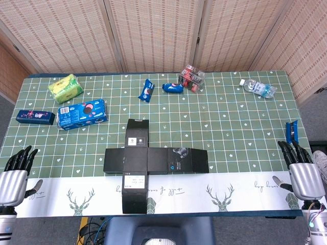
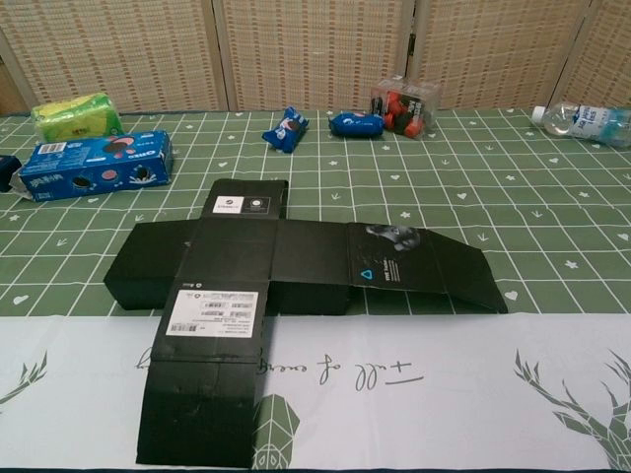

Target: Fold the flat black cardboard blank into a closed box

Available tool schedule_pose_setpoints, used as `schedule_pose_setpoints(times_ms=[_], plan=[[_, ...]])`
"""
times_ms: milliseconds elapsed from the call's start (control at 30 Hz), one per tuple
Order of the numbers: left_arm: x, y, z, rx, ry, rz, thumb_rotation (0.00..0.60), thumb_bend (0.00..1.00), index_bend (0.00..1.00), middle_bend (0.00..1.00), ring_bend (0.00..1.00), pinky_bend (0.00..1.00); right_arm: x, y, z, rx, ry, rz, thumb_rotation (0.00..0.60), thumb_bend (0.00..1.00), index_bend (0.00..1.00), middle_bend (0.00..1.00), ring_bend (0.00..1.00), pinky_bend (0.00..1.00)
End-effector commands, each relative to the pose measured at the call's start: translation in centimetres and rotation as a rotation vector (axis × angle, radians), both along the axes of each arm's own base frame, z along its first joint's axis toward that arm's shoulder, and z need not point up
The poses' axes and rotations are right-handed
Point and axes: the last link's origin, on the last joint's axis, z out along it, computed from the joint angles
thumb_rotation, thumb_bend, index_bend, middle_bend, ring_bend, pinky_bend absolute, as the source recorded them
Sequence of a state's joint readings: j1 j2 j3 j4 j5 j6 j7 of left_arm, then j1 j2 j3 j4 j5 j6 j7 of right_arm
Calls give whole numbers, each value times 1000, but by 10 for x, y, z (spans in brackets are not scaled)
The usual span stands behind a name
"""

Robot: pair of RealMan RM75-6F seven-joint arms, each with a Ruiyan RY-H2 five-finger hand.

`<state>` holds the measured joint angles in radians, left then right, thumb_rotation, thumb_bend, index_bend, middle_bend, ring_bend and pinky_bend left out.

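Observation:
The flat black cardboard blank (image 1: 153, 161) lies unfolded in a cross shape at the table's front middle; in the chest view the blank (image 2: 286, 264) fills the centre, with white labels on two panels. My left hand (image 1: 15, 176) hovers over the front left corner of the table, fingers extended and apart, holding nothing. At the front right edge, my right hand (image 1: 301, 171) hovers the same way, also with nothing in it. Both hands are far from the blank. Neither hand shows in the chest view.
Along the back lie a yellow-green pack (image 1: 66, 88), a blue Oreo box (image 1: 82, 113), a dark blue box (image 1: 34, 117), two small blue packets (image 1: 146, 90) (image 1: 172, 88), a clear box of red items (image 1: 191, 78) and a water bottle (image 1: 258, 88). A blue object (image 1: 291, 131) lies near my right hand.

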<state>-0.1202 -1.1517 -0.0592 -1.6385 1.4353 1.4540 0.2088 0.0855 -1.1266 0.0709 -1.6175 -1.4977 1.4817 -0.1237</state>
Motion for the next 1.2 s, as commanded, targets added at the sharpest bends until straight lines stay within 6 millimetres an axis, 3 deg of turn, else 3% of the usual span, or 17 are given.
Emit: schedule_pose_setpoints(times_ms=[33, 367, 567, 867, 1200], plan=[[0, 0, 0, 1, 1, -2, 600, 230, 18, 0, 0, 105, 0, 0, 0, 2, -1, 2, 600, 136, 6, 92, 41, 113], [2, -1, 2, 15, -3, -17, 600, 230, 17, 0, 0, 105, 9, -1, -2, 36, -11, 39, 600, 136, 6, 93, 41, 114], [4, 0, 2, 20, -9, -29, 600, 231, 18, 0, 0, 105, 31, -12, -11, 105, -17, 129, 600, 136, 6, 97, 41, 113], [5, -3, 2, 19, -16, -41, 600, 231, 18, 0, 0, 105, 83, -43, -54, 249, -16, 291, 600, 136, 6, 120, 40, 113], [2, -7, 1, 19, -26, -44, 600, 231, 18, 0, 0, 105, 134, -67, -126, 357, -64, 401, 600, 137, 7, 120, 40, 113]])
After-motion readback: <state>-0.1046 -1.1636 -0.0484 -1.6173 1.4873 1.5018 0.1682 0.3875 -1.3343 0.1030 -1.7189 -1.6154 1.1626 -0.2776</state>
